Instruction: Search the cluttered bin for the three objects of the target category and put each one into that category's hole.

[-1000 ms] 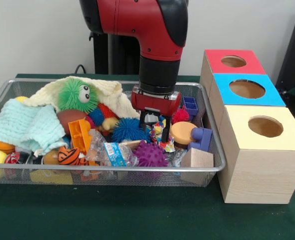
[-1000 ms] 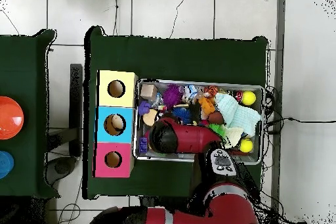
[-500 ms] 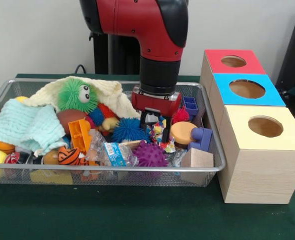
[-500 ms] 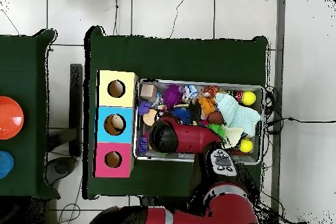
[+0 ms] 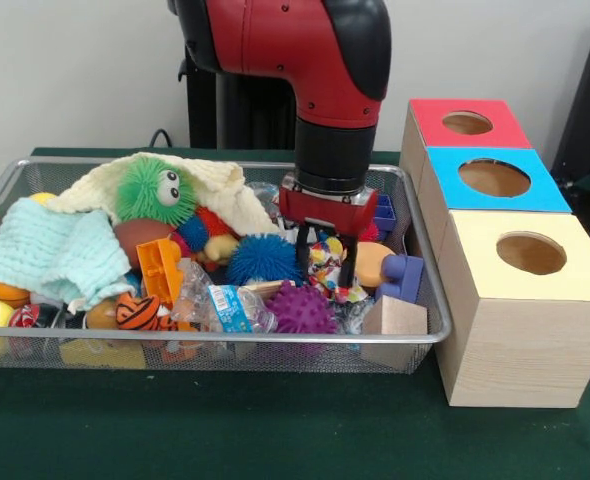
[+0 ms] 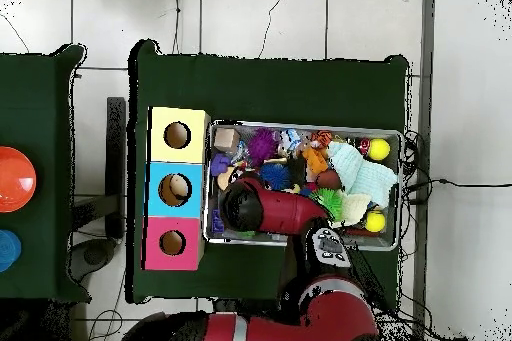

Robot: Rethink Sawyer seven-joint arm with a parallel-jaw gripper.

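Three hole-topped boxes stand just beside the wire bin [image 5: 95, 338] on the green tabletop [image 5: 225, 430]: the red box [image 5: 437, 128], the blue box [image 5: 535, 195] and the yellow box [image 5: 520, 330]. Which category is wanted can't be read from the views. The tool [image 5: 325, 262] hangs low in the bin's box-side half, its fingers [image 5: 302, 256] spread approx. one toy-width apart and set either side of a small multicoloured toy [image 5: 325, 256]; whether the pads press on it can't be told. This toy is judged the likely pick. It lies amid clutter, w/ the blue spiky ball [image 5: 260, 258] just beside it on one side, the orange disc [image 5: 373, 262] on the other, and the purple spiky ball [image 5: 298, 308] in front. It is judged light and prob. soft or crinkly, so some give under the pads is to be expected and a firm squeeze won't hurt it. It is best taken across its middle, i.e. the widest part, w/ the pads set low enough that it isn't squeezed out upward. The neighbouring spiky balls are rubbery and could be snagged and dragged along, so a straight vertical lift is advised. In the overhead view the tool is hidden under the arm.
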